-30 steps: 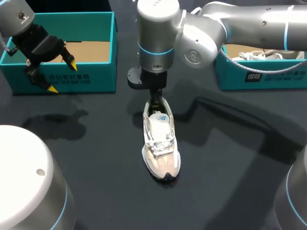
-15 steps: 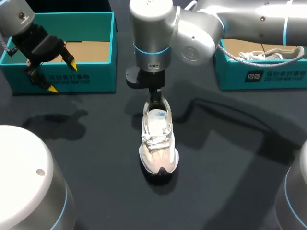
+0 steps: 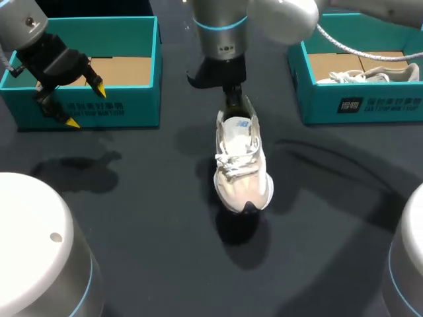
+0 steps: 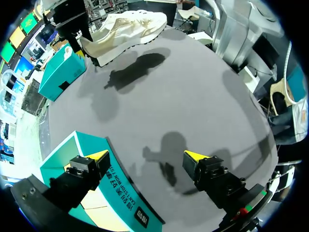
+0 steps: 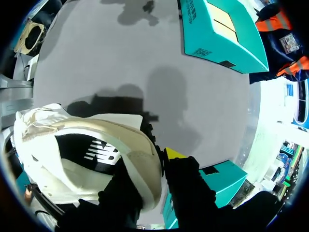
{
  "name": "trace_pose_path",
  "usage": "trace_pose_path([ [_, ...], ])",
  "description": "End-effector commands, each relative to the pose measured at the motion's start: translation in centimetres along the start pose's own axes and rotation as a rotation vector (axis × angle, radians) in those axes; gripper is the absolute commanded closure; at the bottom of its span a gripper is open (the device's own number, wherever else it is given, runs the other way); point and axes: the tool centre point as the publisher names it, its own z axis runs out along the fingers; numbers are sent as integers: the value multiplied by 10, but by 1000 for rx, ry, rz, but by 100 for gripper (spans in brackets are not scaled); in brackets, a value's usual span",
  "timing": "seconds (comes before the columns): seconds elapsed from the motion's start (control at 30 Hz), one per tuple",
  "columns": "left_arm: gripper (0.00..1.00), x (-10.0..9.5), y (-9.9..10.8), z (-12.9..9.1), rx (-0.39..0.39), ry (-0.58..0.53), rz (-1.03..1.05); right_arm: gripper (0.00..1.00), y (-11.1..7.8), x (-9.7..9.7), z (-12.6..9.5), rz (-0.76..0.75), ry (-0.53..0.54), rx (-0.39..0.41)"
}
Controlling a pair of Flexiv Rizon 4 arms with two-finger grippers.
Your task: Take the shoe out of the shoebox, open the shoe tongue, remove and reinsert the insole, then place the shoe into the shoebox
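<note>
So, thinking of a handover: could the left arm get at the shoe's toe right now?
Probably yes. The left gripper is open, nothing stands between it and the shoe, and the right gripper grips only the heel, leaving the toe free.

Dark grey table [image 3: 132, 218], prob. matte, w/ shadows.

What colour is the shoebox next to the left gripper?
Teal outside, with a brown cardboard floor inside. The shoebox shows best in the head view.
</note>
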Motion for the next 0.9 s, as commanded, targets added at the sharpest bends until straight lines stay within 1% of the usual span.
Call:
trace_pose_path([
  [0.03,0,1,0,0,-2,0,0,100,-14,-5,-29,-5,21,-17],
  [0.4,0,1,0,0,-2,0,0,100,-14,-5,-29,-5,21,-17],
  [0.43,0,1,0,0,-2,0,0,100,-16,-6,-32,-9,6,-26],
  [0.47,0,1,0,0,-2,0,0,100,-20,-9,-38,-4,1,-19],
  [0.5,0,1,0,0,-2,0,0,100,-24,-13,-44,2,2,10],
  [0.57,0,1,0,0,-2,0,0,100,-33,-22,-57,4,-9,35],
  [0.63,0,1,0,0,-2,0,0,100,-43,-32,-66,-1,-19,42],
  [0.77,0,1,0,0,-2,0,0,100,-65,-53,-74,2,-21,75],
  [0.83,0,1,0,0,-2,0,0,100,-76,-63,-77,-9,-31,77],
  [0.9,0,1,0,0,-2,0,0,100,-92,-77,-78,-16,-46,81],
])
